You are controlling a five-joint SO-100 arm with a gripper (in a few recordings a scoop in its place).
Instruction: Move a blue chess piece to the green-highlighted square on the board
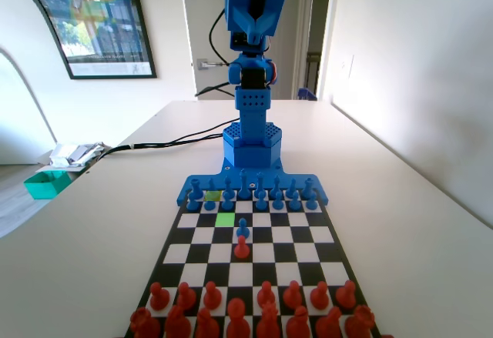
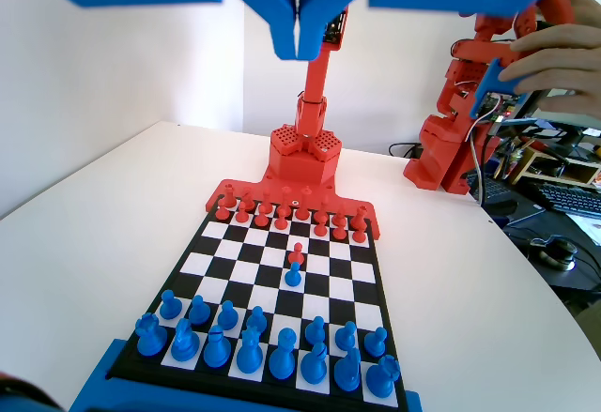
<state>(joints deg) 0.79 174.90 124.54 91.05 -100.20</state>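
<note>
While the claw hangs pressed together, the board lies on a white table by white walls.

Matt black-and-white board; smooth plastic blue pawn and red pawn; matt white table.

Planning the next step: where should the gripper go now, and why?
Probably lower the gripper toward the blue pawn row, opening on the way. Its jaws hang high above the board, closed on nothing, and the green-highlighted square is bare, one rank in front of that row.
</note>
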